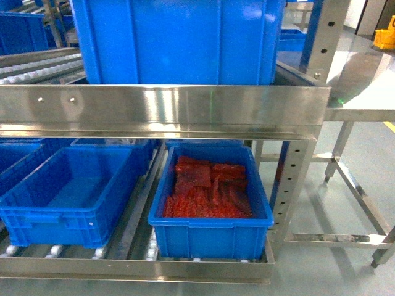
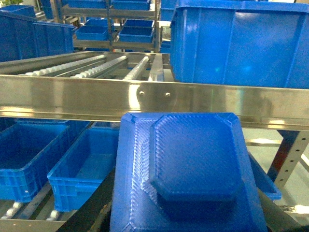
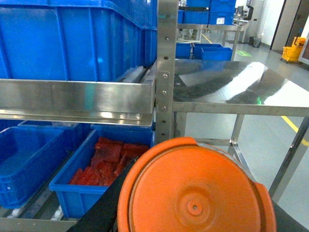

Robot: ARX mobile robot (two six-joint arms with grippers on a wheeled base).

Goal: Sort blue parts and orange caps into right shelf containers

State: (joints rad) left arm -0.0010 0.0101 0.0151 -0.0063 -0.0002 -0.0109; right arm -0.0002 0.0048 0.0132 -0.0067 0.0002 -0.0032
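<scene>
Closest to you, in the left wrist view, a blue part (image 2: pixel 193 169) fills the lower frame: a squarish, stepped plastic piece with chamfered corners and a fine ridged surface. It sits right at the left gripper, whose fingers are mostly hidden beneath it, but the claw stands partly open, most likely stopped by the part; it looks carried. Judge it as stiff and light, and the ridged skin should give decent grip. Take it across the flat outer edges, not the raised centre block.

In the right wrist view an orange cap (image 3: pixel 195 191) does the same: a smooth round disc with a rim and a small centre dimple, hard against the right gripper, whose claw is hidden. It looks rigid, light and rather slick, so pinch across the rim.

Further out, on the lower level of the steel shelf (image 1: pixel 160 102), stand three open containers. The right crate (image 1: pixel 213 231) holds a layer of red material (image 1: pixel 207 194), too blurred to name. The other two appear bare inside. Above, a large blue crate (image 1: pixel 179 40) sits on the upper level. Neither arm shows in the head view.
</scene>
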